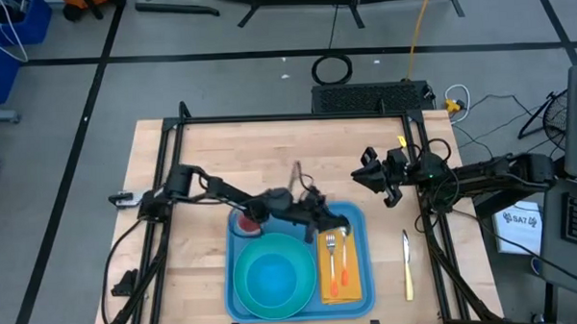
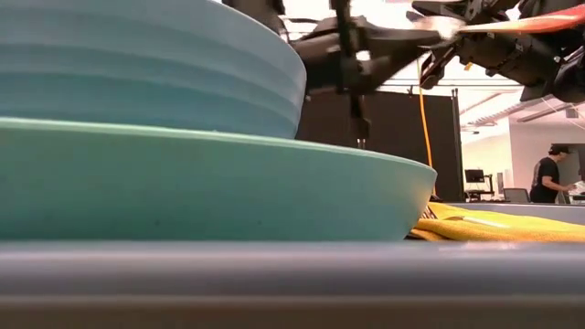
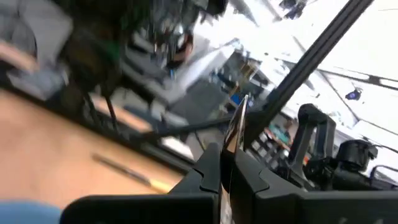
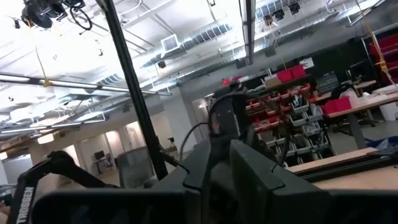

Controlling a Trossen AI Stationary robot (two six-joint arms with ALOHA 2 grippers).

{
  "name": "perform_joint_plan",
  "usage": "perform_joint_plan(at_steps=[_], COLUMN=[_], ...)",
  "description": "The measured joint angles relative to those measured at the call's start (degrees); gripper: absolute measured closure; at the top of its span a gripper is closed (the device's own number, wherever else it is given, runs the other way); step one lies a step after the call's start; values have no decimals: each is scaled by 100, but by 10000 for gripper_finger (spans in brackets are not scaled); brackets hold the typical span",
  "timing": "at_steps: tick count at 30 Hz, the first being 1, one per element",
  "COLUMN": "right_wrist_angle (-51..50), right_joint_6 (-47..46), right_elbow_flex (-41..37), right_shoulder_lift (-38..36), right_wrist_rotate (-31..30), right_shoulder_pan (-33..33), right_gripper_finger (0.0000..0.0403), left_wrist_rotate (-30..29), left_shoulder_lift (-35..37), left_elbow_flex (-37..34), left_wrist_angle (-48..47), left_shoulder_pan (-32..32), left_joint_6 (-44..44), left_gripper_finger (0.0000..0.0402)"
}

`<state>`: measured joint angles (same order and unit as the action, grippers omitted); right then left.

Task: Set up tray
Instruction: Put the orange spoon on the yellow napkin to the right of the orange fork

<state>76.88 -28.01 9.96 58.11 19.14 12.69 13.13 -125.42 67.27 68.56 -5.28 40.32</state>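
Note:
The light-blue tray (image 1: 360, 220) lies at the table's near middle, and its rim (image 2: 292, 274) fills the bottom of the low view. On it stand a teal plate (image 1: 243, 279) (image 2: 210, 183) with a blue bowl (image 1: 273, 278) (image 2: 137, 64), and a yellow-orange napkin (image 1: 353, 287) (image 2: 494, 224) bearing cutlery. My left gripper (image 1: 321, 219) (image 3: 227, 171) hovers over the tray's far edge, shut on a thin metal utensil (image 3: 238, 121). My right gripper (image 1: 374, 176) (image 4: 217, 165) waits raised, right of the tray, fingers slightly apart. My left gripper pinches the thin shiny utensil between its two fingers (image 3: 208, 177). A narrow length of the utensil (image 3: 235, 134) sticks out past the fingertips. It is lifted clear of the tray. Which end the fingers have is hidden by the gripper itself.
A knife with a pale handle (image 1: 406, 264) (image 3: 124, 171) lies on the wood right of the tray. A red round thing (image 1: 245, 221) sits at the tray's far left corner under the left arm. Black frame bars run along the table's sides. A person (image 2: 548, 178) stands far off.

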Motion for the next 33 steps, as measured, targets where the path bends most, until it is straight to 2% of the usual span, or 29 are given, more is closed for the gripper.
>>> perform_joint_plan(at_steps=[4, 7, 16, 24, 33], right_wrist_angle=[-2, 17, 82, 111, 112], right_joint_6=[-46, -48, -153, -155, -138], right_elbow_flex=[0, 0, 0, 2, 4], right_shoulder_lift=[0, 0, 0, 0, 0], right_wrist_rotate=[-114, -131, -128, -116, -122], right_shoulder_pan=[0, 0, -2, -2, -2], right_gripper_finger=[353, 353, 353, 353, 353], left_wrist_rotate=[139, 103, -553, -677, -696], left_shoulder_lift=[-312, -486, -656, -663, -663], left_elbow_flex=[587, 746, 690, 686, 681], left_wrist_angle=[-1000, -1481, -1500, -2098, -2155], left_shoulder_pan=[-193, -285, -290, -280, -284], left_joint_6=[276, 484, 1333, 1632, 1765], left_gripper_finger=[394, 394, 394, 394, 386])
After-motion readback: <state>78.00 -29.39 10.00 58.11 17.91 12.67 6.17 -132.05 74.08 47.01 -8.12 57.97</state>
